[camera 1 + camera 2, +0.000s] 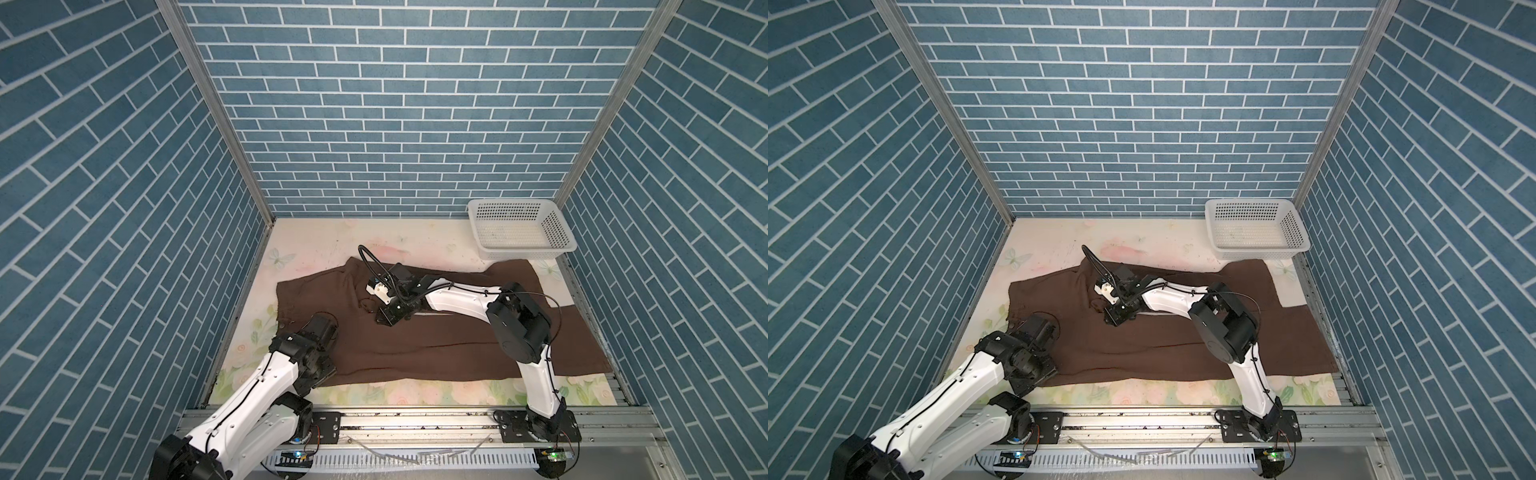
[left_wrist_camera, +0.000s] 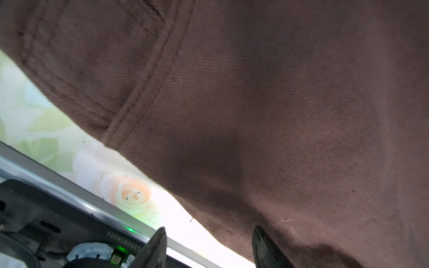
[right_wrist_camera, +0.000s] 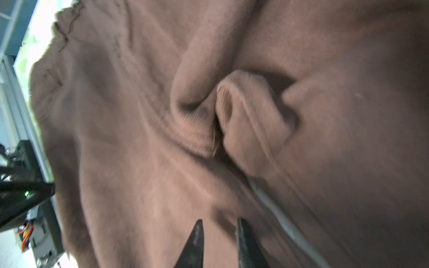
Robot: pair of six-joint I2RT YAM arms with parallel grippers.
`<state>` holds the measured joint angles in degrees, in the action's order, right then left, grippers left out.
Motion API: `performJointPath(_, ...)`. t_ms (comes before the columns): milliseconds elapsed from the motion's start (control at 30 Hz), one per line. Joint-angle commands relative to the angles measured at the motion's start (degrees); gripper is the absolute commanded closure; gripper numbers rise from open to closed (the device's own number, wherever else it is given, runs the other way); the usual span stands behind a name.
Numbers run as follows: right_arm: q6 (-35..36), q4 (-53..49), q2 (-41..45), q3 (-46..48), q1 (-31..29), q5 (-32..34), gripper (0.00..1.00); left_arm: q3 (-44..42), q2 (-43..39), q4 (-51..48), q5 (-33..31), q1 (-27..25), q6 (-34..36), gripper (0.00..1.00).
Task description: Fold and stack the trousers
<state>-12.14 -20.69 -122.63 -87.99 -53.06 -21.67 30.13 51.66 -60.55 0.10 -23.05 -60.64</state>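
The dark brown trousers (image 1: 415,345) (image 1: 1142,345) lie spread flat across the flowered table, waist to the left and legs to the right. My right gripper (image 3: 220,220) hovers low over their middle, close to a bunched pucker of fabric (image 3: 232,111) (image 1: 368,305). Its jaws stand narrowly open, with nothing seen pinched between them. My left gripper (image 2: 210,228) is open at the trousers' near left hem (image 2: 255,104), one fingertip (image 2: 160,243) over bare table and the other over cloth. In both top views the left arm hides its jaws.
A white perforated basket (image 1: 511,202) (image 1: 1246,201) stands at the back right corner, just beyond one trouser leg. An aluminium rail (image 1: 415,419) runs along the table's front edge. Blue brick-pattern walls enclose three sides. A pale strip (image 3: 278,215) shows between the legs.
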Motion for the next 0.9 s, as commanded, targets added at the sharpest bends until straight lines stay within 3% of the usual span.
performJointPath(0, 0.61, -6.03, -5.8, -5.84, 2.45, -2.16, 0.74, 3.06, 1.63, -1.14, -0.64, -0.66, 3.04, 0.46)
performJointPath(300, -1.31, -11.16, -13.39, -16.69, 8.4, -3.49, 0.74, 7.97, 12.2, 4.58, 1.96, -3.59, 8.74, 0.52)
performJointPath(467, -0.82, -12.36, -14.59, -18.8, 9.2, -3.2, 0.74, 14.09, 22.24, 6.11, 0.48, -9.06, 9.62, 0.38)
performJointPath(633, -1.11, -10.02, -11.16, -14.22, 9.15, -3.3, 0.75, 16.31, 28.94, 5.49, -0.35, -9.39, 10.81, 0.4)
performJointPath(867, -2.51, -5.23, -3.47, -3.39, 9.21, -1.39, 0.75, 12.16, 26.95, 3.83, -3.24, -7.16, 9.66, 0.38)
